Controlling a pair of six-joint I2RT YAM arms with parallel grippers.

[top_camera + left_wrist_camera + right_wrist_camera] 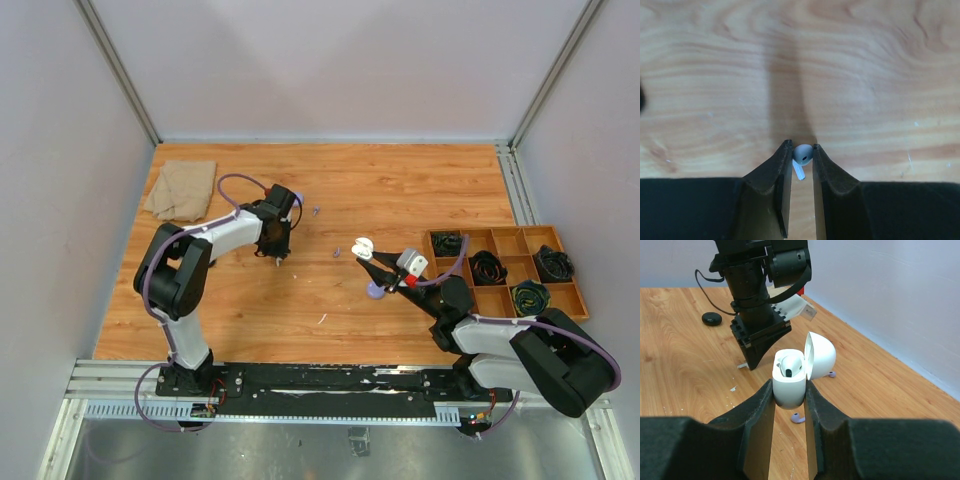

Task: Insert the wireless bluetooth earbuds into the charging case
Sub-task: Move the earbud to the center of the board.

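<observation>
- L end effector (801, 150): closed on white earbud (802, 156), bulb at 12 o'clock, stem at 6 between the pads, low over counter (865, 75).
- R end effector (789, 384): gripping white charging case (789, 392), held upright, lid swung open toward 3 o'clock.
- One white bud (789, 366) is seated inside the case.
- Pale purple earbuds lie on the counter, one (798, 418) at 6 o'clock of the case, the other (831, 374) at 3.
- Black round case (713, 318) sits at 10 o'clock, well apart.
- Top view: cloth (182, 190) at 10 o'clock corner, tray (500, 230) w/ black coils at 3 o'clock edge.
</observation>
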